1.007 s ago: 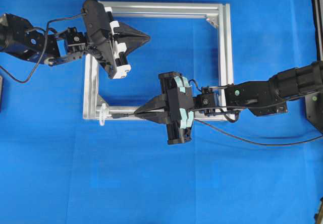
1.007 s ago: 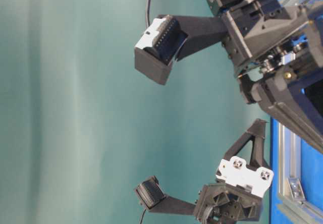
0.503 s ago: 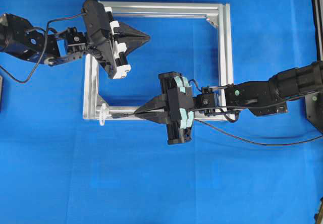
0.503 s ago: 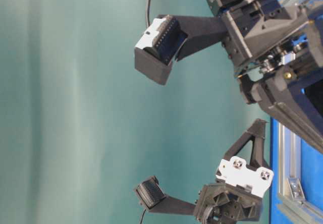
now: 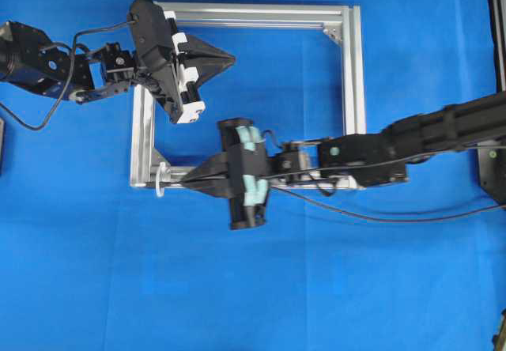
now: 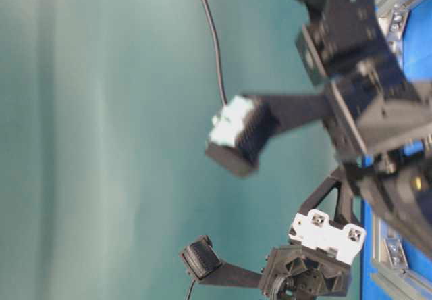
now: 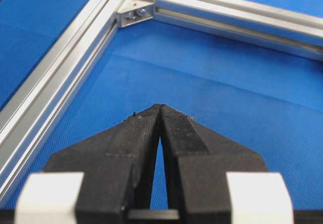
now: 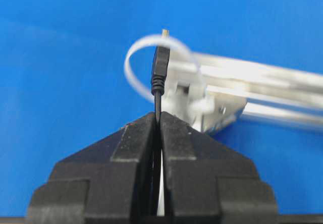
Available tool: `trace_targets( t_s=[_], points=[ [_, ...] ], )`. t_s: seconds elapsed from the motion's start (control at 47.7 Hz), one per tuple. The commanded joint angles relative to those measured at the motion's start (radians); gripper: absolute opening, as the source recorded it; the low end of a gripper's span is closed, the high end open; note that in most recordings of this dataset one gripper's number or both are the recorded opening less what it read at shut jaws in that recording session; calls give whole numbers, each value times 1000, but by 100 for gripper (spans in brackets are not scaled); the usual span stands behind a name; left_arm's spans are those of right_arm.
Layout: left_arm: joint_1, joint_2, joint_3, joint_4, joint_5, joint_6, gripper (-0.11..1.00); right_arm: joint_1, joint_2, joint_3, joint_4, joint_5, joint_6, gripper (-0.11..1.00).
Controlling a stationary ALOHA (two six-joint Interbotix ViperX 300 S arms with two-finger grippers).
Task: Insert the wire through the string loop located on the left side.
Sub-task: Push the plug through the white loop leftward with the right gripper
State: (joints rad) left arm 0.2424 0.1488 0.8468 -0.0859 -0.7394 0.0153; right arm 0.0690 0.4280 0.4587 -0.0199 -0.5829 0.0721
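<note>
Item: right gripper (image 8: 158,115). Clenched on the wire (image 8: 159,75), pinched a short way behind the plug so that only a stiff stub sticks out past the fingertips; held this close, the tip can be steered rather than left to droop. In the overhead view the gripper (image 5: 190,183) points toward the frame's lower left corner, with the rest of the wire trailing off to the right across the blue mat (image 5: 237,288).

Item: wire. Plug upright in the right wrist view, its pale tip at the top rim of the loop (image 8: 151,57). Whether the tip is already inside the ring or only in front of it cannot be told from this angle.

Item: loop. Thin white cord, fixed at the corner of the aluminium frame (image 5: 354,74); it stands out from the corner (image 5: 160,181), its opening facing the oncoming plug.

Item: left gripper (image 7: 160,108). Clenched on nothing, hovering over bare mat inside the frame near the upper left corner bracket (image 7: 133,13), well apart from the loop, probably parked to leave the approach open.

Status: threading under way, judged unfinished.
</note>
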Motion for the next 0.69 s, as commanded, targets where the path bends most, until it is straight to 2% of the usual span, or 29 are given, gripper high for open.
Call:
trace_targets(
  t_s=[0.0, 0.168, 0.671],
  points=[
    [-2, -35, -8, 3, -11, 2, 2, -9, 0, -55, 3, -9, 2, 0],
    [-2, -35, -8, 3, -11, 2, 2, -9, 35, -101, 3, -6, 2, 0],
    [-2, -41, 8, 3, -11, 2, 2, -9, 40, -98, 3, -5, 2, 0]
  ],
)
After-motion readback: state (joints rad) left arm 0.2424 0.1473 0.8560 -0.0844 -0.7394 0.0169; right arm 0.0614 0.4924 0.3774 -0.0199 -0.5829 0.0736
